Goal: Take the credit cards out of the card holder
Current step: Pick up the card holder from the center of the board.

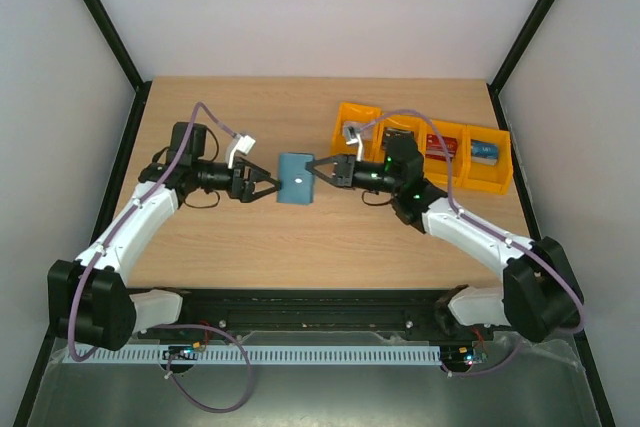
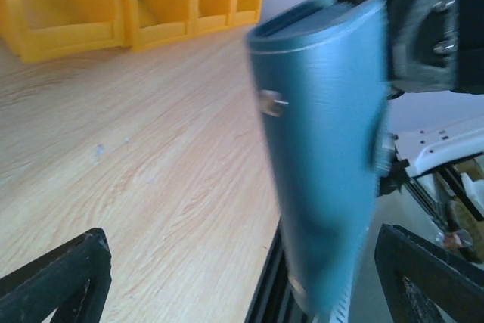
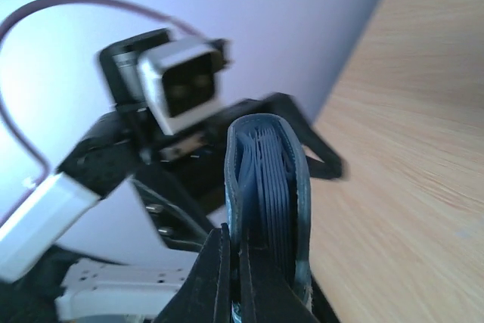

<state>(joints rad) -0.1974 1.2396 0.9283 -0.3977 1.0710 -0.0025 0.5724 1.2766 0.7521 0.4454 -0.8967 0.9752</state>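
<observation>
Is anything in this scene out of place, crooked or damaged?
Nothing looks damaged or spilled. The only unusual thing is the blue wallet: it does not lie loose on the table, because the right hand pinches one edge of it. The left hand is open beside it.

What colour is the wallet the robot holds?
Teal blue. The soft folding wallet shows best in the left wrist view.

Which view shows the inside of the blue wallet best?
The right wrist view: it looks end-on into the teal-blue soft folding wallet, showing its stacked inner layers. The left wrist view shows only its blurred outer face with a snap stud; the top view, just a blue rectangle.
</observation>
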